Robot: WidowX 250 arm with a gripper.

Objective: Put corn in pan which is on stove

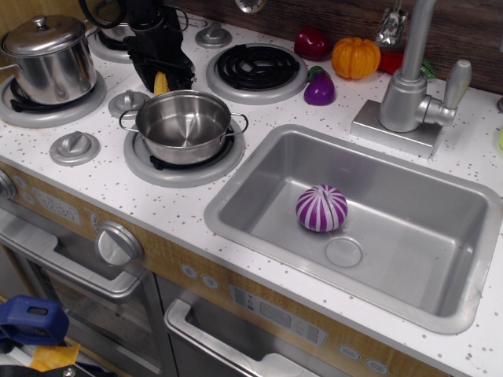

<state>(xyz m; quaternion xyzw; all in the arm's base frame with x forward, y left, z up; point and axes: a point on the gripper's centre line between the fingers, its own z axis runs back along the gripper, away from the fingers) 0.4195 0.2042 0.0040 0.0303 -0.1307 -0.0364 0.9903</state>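
A: Any lettering legible on the white speckled stove (110, 200)?
B: None; the front panel marks are too small to read.
A: The ribbed yellow corn (161, 82)?
B: Clamped between the closed black gripper (162, 77) fingers, just behind the shiny steel pan (183, 126), which sits on a coiled burner
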